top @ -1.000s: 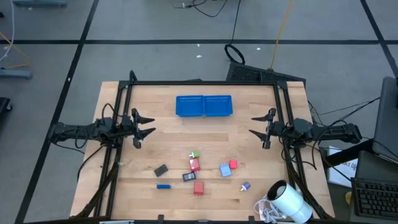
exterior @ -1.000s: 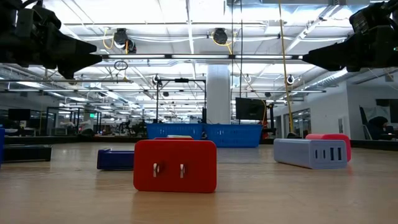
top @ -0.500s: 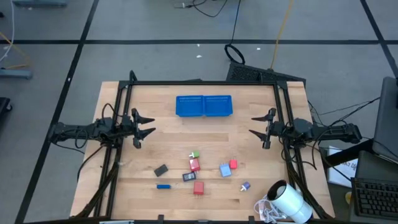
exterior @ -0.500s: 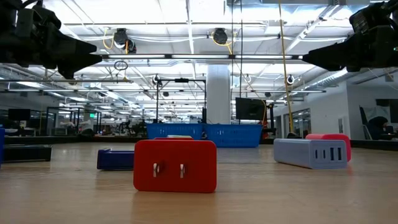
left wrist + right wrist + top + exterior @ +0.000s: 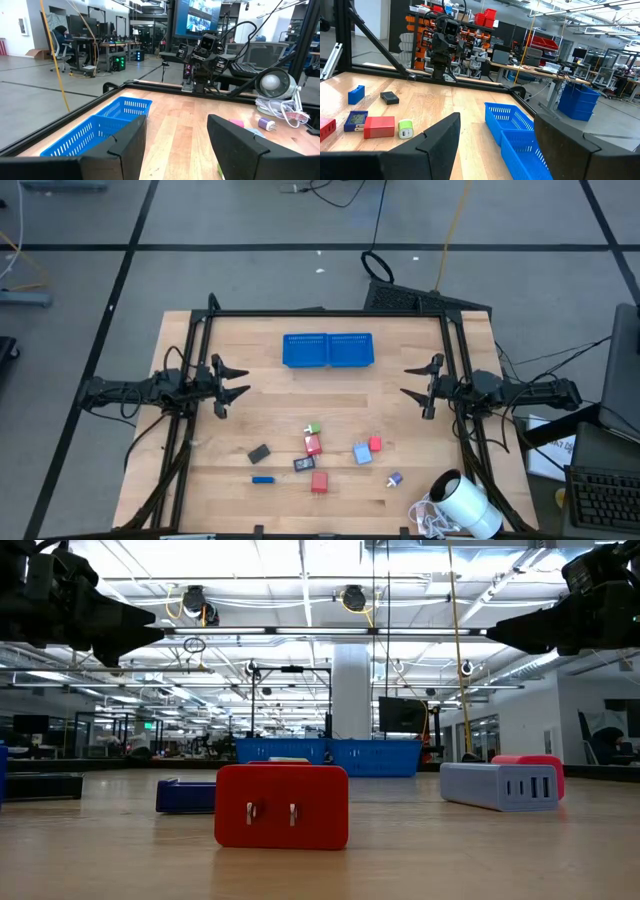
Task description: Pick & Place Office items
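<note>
Two arms are hanging over the side edges of the wooden table [image 5: 400, 470], facing each other. The left gripper [image 5: 232, 383] is waiting above the table's left edge with its fingers spread and nothing between them — the right gripper [image 5: 416, 383] is mirroring it at the right edge, likewise released and empty.

The office items are lying loose across the front half of the table, well apart from both grippers: a dark grey block [image 5: 259, 453] and a small dark blue piece [image 5: 262, 479] toward the left, a green-and-white piece [image 5: 313, 429] just behind a red block [image 5: 313, 444], a dark piece with a blue face [image 5: 304, 464], a red plug adapter [image 5: 282, 806] showing its two prongs at the front, a light blue charger block [image 5: 361, 453] touching or just beside another red block [image 5: 375, 444], and a purple piece [image 5: 395, 479] nearest the white cylinder [image 5: 466, 505].

A blue mesh tray [image 5: 328, 350] is sitting at the back centre. No writing is showing clearly enough to read on any item.
</note>
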Controlling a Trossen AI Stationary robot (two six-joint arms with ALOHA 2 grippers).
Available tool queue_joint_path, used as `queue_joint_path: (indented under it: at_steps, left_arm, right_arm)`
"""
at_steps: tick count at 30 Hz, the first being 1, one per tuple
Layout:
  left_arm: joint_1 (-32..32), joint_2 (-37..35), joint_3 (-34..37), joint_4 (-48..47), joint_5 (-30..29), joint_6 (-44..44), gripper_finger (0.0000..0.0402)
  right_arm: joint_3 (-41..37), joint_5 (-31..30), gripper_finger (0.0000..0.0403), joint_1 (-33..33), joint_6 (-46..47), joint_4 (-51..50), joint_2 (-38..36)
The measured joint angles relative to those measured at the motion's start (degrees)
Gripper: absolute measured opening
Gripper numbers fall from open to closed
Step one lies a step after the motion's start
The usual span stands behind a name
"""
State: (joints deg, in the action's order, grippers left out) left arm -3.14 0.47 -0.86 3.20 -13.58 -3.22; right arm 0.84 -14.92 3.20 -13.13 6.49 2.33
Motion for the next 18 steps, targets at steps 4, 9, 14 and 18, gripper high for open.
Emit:
queue_joint_path:
  at_steps: [4, 9, 14, 18]
  left_arm:
    - [0.0, 0.0, 0.0, 0.0, 0.0, 0.0, 0.0214]
    - [0.0, 0.0, 0.0, 0.0, 0.0, 0.0, 0.0214]
    - [0.0, 0.0, 0.0, 0.0, 0.0, 0.0, 0.0214]
    - [0.0, 0.0, 0.0, 0.0, 0.0, 0.0, 0.0214]
  right_arm:
    - [0.0, 0.0, 0.0242, 0.0, 0.0, 0.0, 0.0]
    - [0.0, 0.2, 0.0242, 0.1, 8.5, 0.4, 0.0]
    - [0.0, 0.2, 0.0242, 0.1, 28.3, 3.2, 0.0]
    - [0.0, 0.1, 0.0242, 0.1, 36.1, 3.2, 0.0]
